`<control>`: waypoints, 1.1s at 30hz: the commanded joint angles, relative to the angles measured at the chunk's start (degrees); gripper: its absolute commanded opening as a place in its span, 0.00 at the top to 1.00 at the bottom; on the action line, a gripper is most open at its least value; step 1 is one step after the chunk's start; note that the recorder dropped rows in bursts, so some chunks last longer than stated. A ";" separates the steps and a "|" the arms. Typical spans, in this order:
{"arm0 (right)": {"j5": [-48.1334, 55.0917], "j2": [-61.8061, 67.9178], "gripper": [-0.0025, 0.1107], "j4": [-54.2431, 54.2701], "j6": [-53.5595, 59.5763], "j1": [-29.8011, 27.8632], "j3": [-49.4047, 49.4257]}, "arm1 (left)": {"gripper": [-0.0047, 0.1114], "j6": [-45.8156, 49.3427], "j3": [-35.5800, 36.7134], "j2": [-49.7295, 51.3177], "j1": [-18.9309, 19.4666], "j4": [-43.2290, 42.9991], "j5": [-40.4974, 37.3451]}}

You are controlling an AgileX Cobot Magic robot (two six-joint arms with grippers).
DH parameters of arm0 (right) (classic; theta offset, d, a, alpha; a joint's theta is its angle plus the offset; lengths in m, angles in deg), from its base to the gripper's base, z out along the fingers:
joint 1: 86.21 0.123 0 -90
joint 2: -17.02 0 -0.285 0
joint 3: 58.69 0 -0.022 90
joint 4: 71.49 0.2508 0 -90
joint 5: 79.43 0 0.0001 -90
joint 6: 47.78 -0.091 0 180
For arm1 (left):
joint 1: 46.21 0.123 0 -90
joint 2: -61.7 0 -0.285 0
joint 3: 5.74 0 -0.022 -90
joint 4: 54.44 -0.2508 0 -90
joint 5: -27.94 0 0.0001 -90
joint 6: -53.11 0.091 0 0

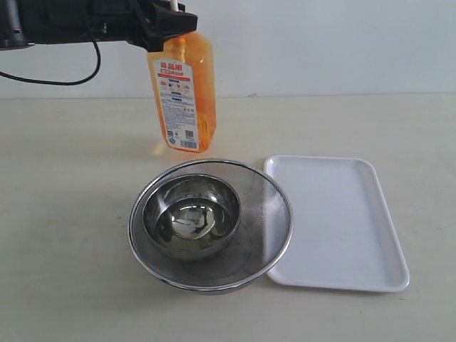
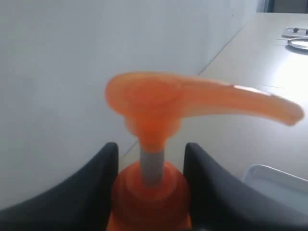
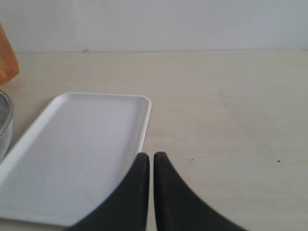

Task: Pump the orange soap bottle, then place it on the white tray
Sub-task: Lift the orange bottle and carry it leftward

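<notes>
Item 1, bench: pale beige, matte, with faint specks and scuffs. It runs back to a plain white wall. A black cable loops in front of that wall on my left.

Item 2, bottle: tall, translucent orange, rectangular body, leaning slightly. Its white label carries red print and a small code square. The orange pump head sits on a pale stem, with its long spout pointing away to one side. The bottle is at the back of the bench, behind the bowls and well apart from the tray. Its base is down at bench level, but I cannot tell whether it touches. The left jaws are clamped on the bottle's orange collar, 1 black finger on each side just under the pump head.

Item 3, tray: white, flat, with rounded corners and a low rim. It lies on the bench with nothing in it, and its left edge is tucked under the sieve's rim.

Item 4, sieve: round steel mesh. 1 polished steel bowl is nested inside it, left of centre.

Item 5, right jaws: clenched, with only a hairline gap between them and nothing in them. I see them only from their own camera, close to one corner of the tray.
</notes>
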 commanded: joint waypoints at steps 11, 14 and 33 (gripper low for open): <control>-0.42 -0.26 0.98 0.04 0.12 -0.41 -0.03 | 0.92 -5.37 9.21 -15.64 8.28 0.91 -6.50; -0.42 -0.26 0.98 0.04 0.12 -0.41 -0.03 | 0.92 -3.24 14.43 -19.92 9.98 2.94 -6.50; -0.42 -0.26 0.98 0.04 -0.10 -0.41 -0.03 | 0.92 -0.74 39.93 -42.71 10.76 2.94 1.48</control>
